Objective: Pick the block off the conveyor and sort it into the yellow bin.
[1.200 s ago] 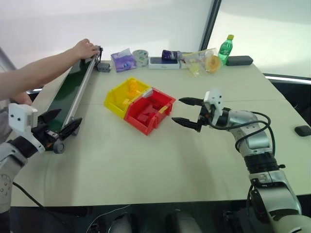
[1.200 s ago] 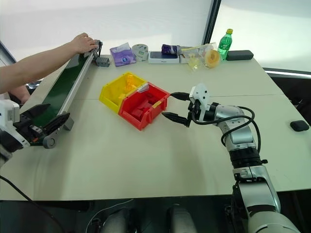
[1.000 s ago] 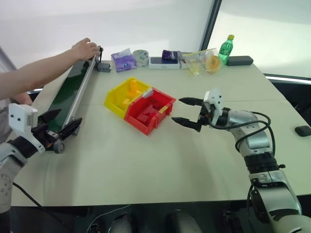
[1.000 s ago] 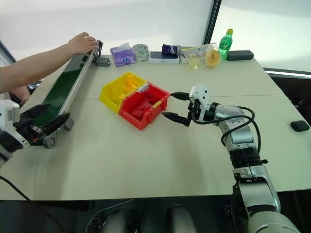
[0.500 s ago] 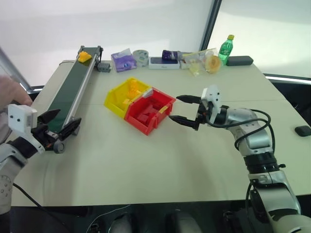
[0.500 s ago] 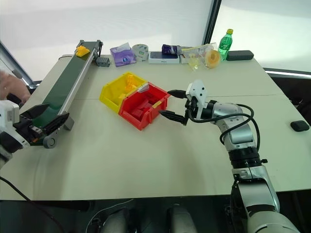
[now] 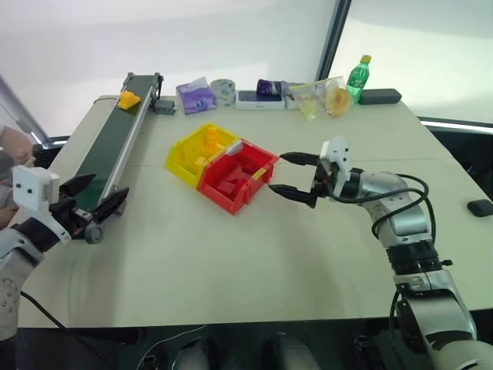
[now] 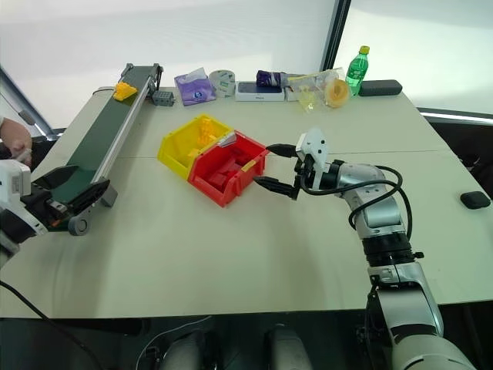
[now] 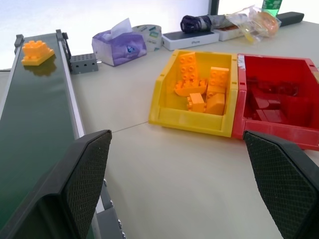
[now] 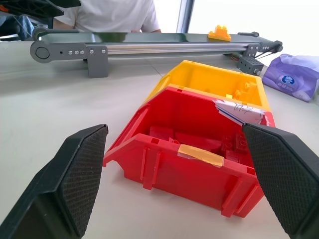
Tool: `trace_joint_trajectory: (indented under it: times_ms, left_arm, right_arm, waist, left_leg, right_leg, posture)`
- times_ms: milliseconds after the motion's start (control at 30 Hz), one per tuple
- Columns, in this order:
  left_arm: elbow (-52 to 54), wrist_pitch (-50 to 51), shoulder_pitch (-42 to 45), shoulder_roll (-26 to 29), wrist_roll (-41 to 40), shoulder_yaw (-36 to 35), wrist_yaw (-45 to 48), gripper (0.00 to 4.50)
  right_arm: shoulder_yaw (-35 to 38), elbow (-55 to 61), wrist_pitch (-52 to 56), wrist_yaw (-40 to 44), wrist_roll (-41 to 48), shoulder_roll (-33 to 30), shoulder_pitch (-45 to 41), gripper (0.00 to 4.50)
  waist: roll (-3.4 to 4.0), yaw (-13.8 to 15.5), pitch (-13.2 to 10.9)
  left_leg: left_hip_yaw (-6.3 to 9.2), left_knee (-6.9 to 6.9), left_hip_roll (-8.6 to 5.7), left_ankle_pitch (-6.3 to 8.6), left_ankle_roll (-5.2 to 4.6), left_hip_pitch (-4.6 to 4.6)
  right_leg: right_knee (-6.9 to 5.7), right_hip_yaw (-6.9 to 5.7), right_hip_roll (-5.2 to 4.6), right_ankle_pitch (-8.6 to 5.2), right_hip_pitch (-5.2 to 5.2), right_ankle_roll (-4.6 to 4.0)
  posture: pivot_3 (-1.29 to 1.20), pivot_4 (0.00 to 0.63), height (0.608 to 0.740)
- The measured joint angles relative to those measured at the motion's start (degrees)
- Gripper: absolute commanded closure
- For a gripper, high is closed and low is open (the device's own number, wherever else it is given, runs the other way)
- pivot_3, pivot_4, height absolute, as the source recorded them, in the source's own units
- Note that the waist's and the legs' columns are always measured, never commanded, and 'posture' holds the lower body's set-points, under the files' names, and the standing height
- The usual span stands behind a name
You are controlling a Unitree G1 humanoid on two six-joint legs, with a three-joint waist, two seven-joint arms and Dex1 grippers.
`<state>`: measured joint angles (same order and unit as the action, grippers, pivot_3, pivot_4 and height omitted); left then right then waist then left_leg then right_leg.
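Observation:
The block (image 7: 129, 99), a small yellow-orange stepped brick, lies on the dark green belt at the far end of the conveyor (image 7: 108, 150); the left wrist view shows the block (image 9: 37, 51) too. My left gripper (image 7: 110, 185) is open at the conveyor's near end, far from the block. The yellow bin (image 7: 179, 166) stands mid-table with several orange bricks inside, joined to a red bin (image 7: 223, 193). My right gripper (image 7: 277, 173) hangs open just right of the red bin, holding nothing.
A person's hand (image 8: 15, 139) rests off the table's left edge beside the conveyor. Along the far edge stand a purple tissue pack (image 7: 195, 96), a tape roll (image 7: 223, 91), a green bottle (image 7: 357, 77) and a black case (image 7: 379, 95).
The person's hand has left the conveyor's far end and drawn back to the left. The block now lies on the belt there and has crept slightly toward me. Both grippers stayed put.

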<state>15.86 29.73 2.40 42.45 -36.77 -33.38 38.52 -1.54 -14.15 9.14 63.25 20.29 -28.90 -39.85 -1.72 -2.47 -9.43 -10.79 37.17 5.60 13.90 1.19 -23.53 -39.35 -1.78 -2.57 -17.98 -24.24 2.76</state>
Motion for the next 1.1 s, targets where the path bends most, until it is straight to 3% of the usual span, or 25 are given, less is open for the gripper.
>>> trace_joint_trajectory:
  times_ms: [167,433,600,1100]
  left_arm:
    - [0.30,-0.45,-0.72,-0.57,0.02,-0.36,-0.57,0.05]
    - [3.05,-6.77,-9.61,-9.13,0.60,-10.03,-6.92,0.05]
    - [3.65,-10.24,-15.91,-13.72,1.60,-12.36,-9.00,0.05]
    - [3.23,-13.35,-17.05,-14.23,1.68,-12.62,-10.95,0.05]
  right_arm:
    - [0.00,-0.93,-1.26,0.22,-0.03,0.02,0.08,0.00]
    - [0.02,-2.26,-2.20,0.85,-0.06,-0.22,0.36,0.00]
    - [0.00,-2.83,-2.23,1.17,-0.18,0.36,0.30,0.00]
    - [-0.06,-3.53,-2.23,1.27,-1.01,1.22,-0.36,0.00]
  waist:
    - [0.00,-0.01,0.00]
    - [0.00,-0.09,0.00]
    - [-0.02,0.09,0.01]
    - [-0.03,-0.01,0.02]
  left_leg:
    - [0.00,0.00,0.00,0.00,0.00,0.00]
    - [0.00,-0.01,0.01,0.00,-0.01,0.01]
    - [0.02,0.01,0.00,0.01,-0.02,0.01]
    - [0.03,0.00,0.00,0.02,-0.03,0.01]
  right_leg:
    - [0.00,0.00,-0.01,0.00,0.00,0.00]
    - [0.03,0.01,-0.02,0.00,0.01,0.00]
    - [0.03,0.00,-0.04,0.00,0.04,0.00]
    - [0.04,-0.01,-0.03,0.00,0.05,-0.01]
  posture:
    - [0.00,0.150,0.740]
    - [0.00,0.150,0.740]
    - [0.00,0.150,0.740]
    - [0.00,0.150,0.740]
